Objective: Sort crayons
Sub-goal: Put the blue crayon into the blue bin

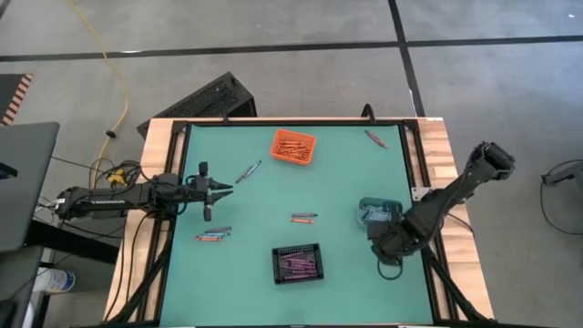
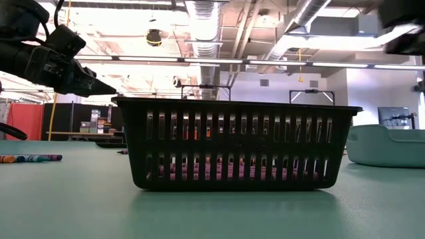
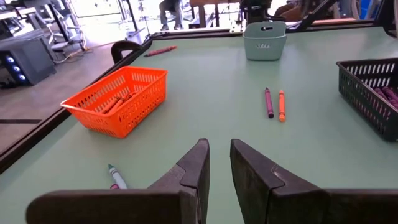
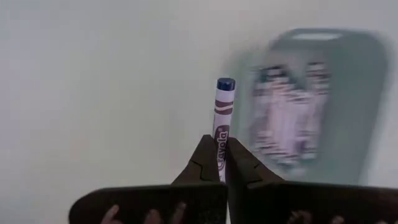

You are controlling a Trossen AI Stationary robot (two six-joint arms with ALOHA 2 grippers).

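Claw of the right arm (image 4: 219,163) pinches a paper-wrapped blue crayon (image 4: 222,106), long axis pointing straight ahead; the teal plastic bin (image 4: 348,56) lies just beside, slightly ahead.

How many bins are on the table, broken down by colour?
Orange bin: 1
Black bin: 1
Teal bin: 1
Total: 3 bins
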